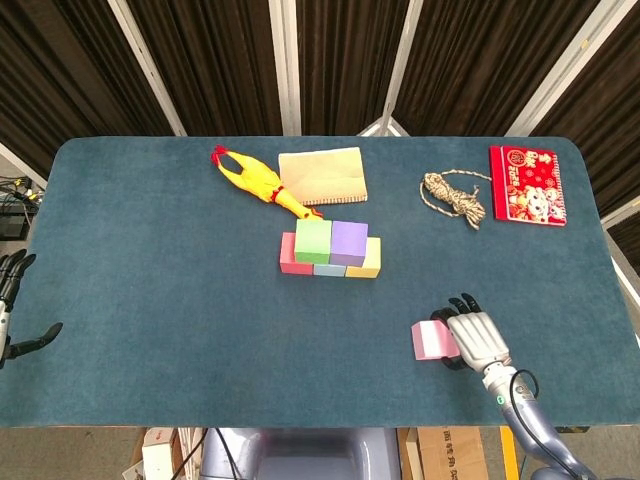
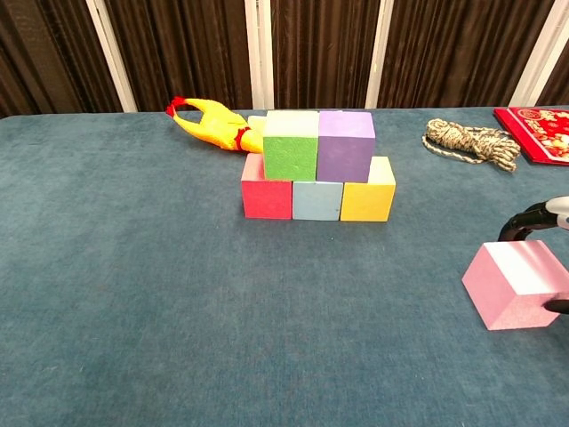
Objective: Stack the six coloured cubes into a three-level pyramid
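**Risk notes: pink cube pickup, apex placement pending**

While the pink cube [image 2: 517,284] sits on the table [image 1: 150,300] near the front right, well apart from the stack, the right hand [image 1: 474,338] is against its right side. In the chest view one dark finger curls over the cube's far top edge and another shows at its lower right, so the hand appears closed around the cube; grip looks partial, cube not lifted.

Left hand [image 1: 14,305]: at the table's left edge, fingers spread, holding nothing.

Stack, mid-table: red cube [image 2: 267,192], light blue cube [image 2: 316,199] and yellow cube [image 2: 368,190] touching in a row; green cube [image 2: 291,146] and purple cube [image 2: 345,145] side by side on top. Apex slot is the seam between green and purple.

Likely failure modes (judgement):
- Side-on hold with few contact points: cube may rotate or slip on lifting.
- Large hand lowering over two levels: fingers may knock green or purple off the base.
- Off-centre release on the seam: cube tips.

Behind the stack: rubber chicken [image 1: 253,180], tan notebook [image 1: 322,176]. Far right: rope coil [image 1: 455,197], red packet [image 1: 528,185]. None in the carry path.
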You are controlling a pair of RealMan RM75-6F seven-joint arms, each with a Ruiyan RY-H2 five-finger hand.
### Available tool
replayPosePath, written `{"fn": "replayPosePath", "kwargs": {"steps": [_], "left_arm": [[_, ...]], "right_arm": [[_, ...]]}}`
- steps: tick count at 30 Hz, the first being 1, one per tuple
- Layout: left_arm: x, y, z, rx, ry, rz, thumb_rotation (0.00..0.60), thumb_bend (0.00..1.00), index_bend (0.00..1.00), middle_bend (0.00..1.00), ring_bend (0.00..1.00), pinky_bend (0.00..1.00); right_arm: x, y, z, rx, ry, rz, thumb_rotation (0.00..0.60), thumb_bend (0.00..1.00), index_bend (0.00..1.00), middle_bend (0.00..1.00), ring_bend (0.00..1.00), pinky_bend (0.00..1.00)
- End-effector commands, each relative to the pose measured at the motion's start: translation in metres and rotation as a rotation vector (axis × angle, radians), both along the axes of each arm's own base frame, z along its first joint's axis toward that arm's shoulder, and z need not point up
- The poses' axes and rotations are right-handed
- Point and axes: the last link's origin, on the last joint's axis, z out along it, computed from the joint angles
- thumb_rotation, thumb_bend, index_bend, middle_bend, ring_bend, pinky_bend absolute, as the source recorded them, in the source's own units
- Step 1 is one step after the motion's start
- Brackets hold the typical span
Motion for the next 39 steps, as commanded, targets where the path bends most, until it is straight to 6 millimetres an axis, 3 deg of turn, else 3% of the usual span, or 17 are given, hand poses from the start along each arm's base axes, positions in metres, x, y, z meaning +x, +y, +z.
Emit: {"fn": "replayPosePath", "kwargs": {"steps": [1, 11, 14, 20, 28, 32, 39], "left_arm": [[0.0, 0.0, 0.001, 0.005, 0.004, 0.0, 0.6, 0.27, 0.09, 0.03, 0.0, 0.0], [-0.003, -0.003, 0.0, -0.027, 0.031, 0.036, 0.6, 0.29, 0.09, 0.03, 0.0, 0.0], [-0.003, -0.004, 0.0, -0.034, 0.03, 0.052, 0.6, 0.29, 0.09, 0.03, 0.0, 0.0], [-0.005, -0.002, 0.0, -0.024, 0.036, 0.061, 0.6, 0.29, 0.09, 0.03, 0.0, 0.0], [-0.007, 0.002, 0.001, -0.015, 0.035, 0.06, 0.6, 0.29, 0.08, 0.03, 0.0, 0.0], [-0.011, 0.005, 0.003, 0.014, 0.061, 0.065, 0.6, 0.29, 0.08, 0.03, 0.0, 0.0], [-0.016, 0.011, 0.004, 0.049, 0.103, 0.087, 0.6, 0.29, 0.09, 0.03, 0.0, 0.0]], "right_arm": [[0.001, -0.002, 0.001, -0.022, -0.005, 0.01, 0.6, 0.24, 0.41, 0.39, 0.18, 0.0], [0.002, -0.001, 0.002, -0.032, -0.009, 0.016, 0.6, 0.24, 0.46, 0.41, 0.2, 0.0], [0.007, -0.003, 0.013, -0.053, -0.008, 0.028, 0.6, 0.24, 0.47, 0.41, 0.2, 0.0], [0.029, -0.013, 0.056, -0.118, -0.003, 0.051, 0.6, 0.25, 0.5, 0.41, 0.2, 0.0], [0.073, -0.047, 0.121, -0.188, -0.014, 0.045, 0.6, 0.26, 0.5, 0.41, 0.2, 0.0], [0.109, -0.069, 0.147, -0.205, -0.092, 0.021, 0.6, 0.26, 0.5, 0.41, 0.2, 0.0], [0.174, -0.109, 0.164, -0.208, -0.126, 0.042, 0.6, 0.28, 0.5, 0.41, 0.2, 0.0]]}}
